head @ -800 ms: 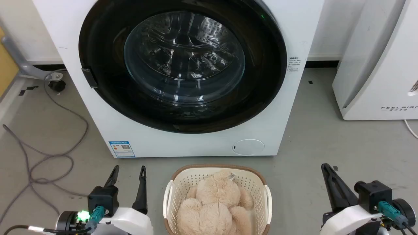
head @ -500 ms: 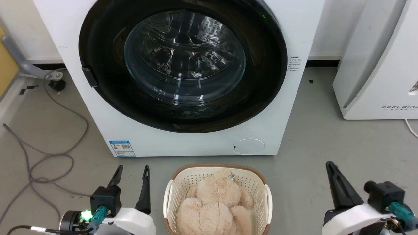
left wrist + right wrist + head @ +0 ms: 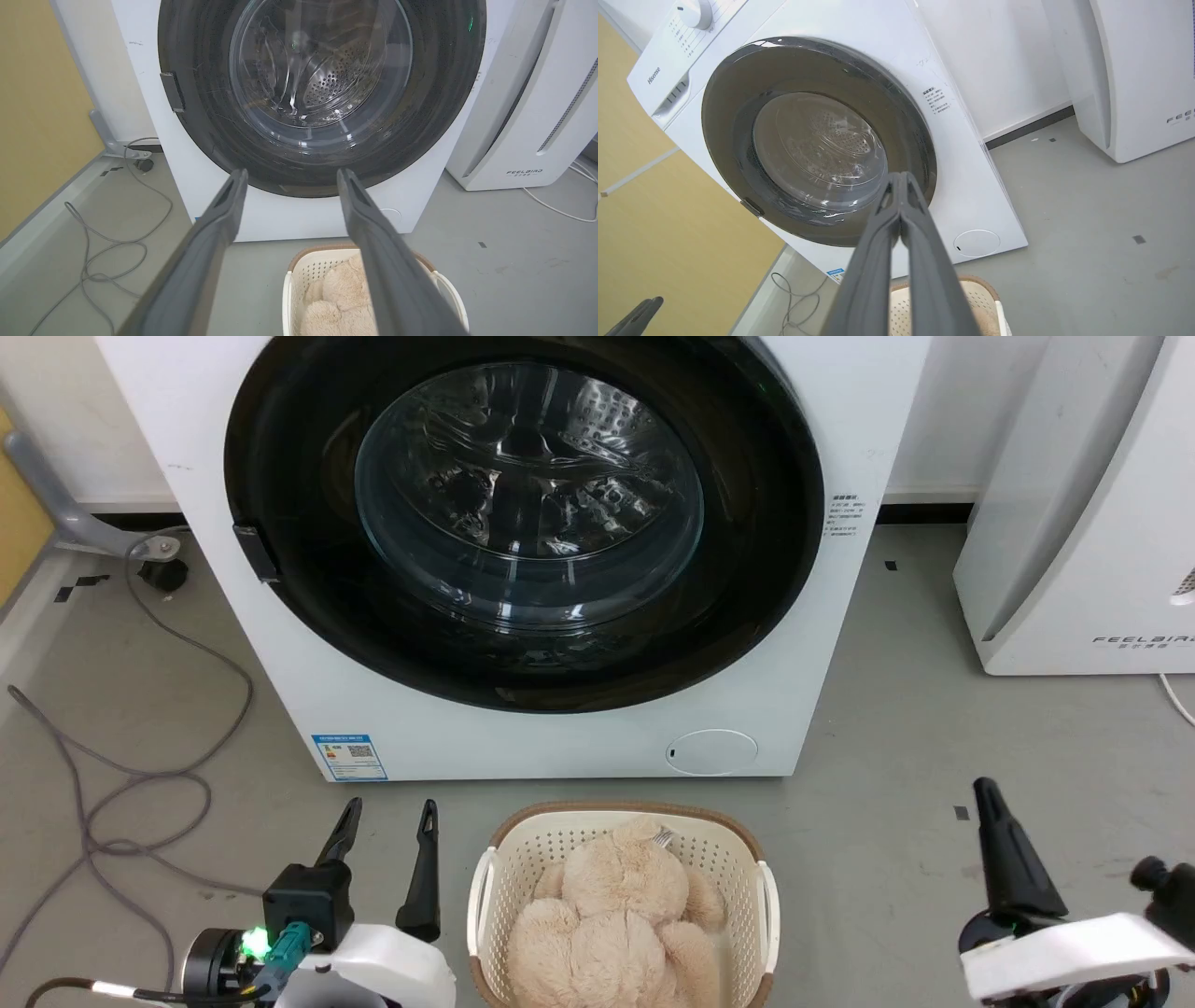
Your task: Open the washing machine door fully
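Head view: the left tool stands wide and empty; the right tool is closed and empty. The washing machine door sits shut, ahead of both tips and well apart.
Left wrist view: the door lies beyond the spread fingers.
Right wrist view: the door lies beyond the closed tips, untouched.

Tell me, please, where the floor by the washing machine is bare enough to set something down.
The widest bare floor lies between the washing machine, the white FEELBIRD appliance and the basket. A narrower strip runs between the machine's front and the basket. Left of the machine it is crowded: a grey cable loops there.
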### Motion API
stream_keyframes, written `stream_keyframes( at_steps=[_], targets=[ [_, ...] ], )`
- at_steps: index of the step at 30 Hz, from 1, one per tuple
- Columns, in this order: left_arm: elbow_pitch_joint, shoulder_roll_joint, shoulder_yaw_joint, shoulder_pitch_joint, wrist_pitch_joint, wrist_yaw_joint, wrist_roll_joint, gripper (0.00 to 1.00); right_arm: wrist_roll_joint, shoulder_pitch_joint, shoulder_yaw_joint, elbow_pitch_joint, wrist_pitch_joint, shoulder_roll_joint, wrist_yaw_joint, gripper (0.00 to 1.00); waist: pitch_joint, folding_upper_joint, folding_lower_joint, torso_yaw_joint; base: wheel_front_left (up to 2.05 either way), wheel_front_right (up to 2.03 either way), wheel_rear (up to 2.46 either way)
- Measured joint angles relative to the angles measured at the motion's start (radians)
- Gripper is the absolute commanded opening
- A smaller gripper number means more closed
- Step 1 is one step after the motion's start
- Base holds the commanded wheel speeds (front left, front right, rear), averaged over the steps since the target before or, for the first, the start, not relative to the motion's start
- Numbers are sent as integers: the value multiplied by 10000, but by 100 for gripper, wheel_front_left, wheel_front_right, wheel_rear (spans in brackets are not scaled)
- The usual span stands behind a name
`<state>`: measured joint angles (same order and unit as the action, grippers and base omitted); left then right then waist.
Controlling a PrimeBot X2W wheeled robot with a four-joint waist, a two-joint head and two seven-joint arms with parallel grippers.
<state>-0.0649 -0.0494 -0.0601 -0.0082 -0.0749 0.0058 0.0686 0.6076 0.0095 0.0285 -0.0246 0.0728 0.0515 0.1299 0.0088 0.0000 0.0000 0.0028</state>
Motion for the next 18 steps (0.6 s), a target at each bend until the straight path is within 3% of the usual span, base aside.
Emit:
stream_keyframes(
  at_steps=[9, 18],
  targets=[
    [-96, 2, -167, -144, -169, 2, 186, 100, 2884, -595, 314, -336, 190, 0, -2, 0, 22, 0, 0, 35, 0, 0, 0],
    [-165, 0, -286, -316, -389, 10, 240, 100, 4782, -1724, 773, -1212, 364, 2, -2, 0, 128, 0, 0, 65, 0, 0, 0]
  ],
)
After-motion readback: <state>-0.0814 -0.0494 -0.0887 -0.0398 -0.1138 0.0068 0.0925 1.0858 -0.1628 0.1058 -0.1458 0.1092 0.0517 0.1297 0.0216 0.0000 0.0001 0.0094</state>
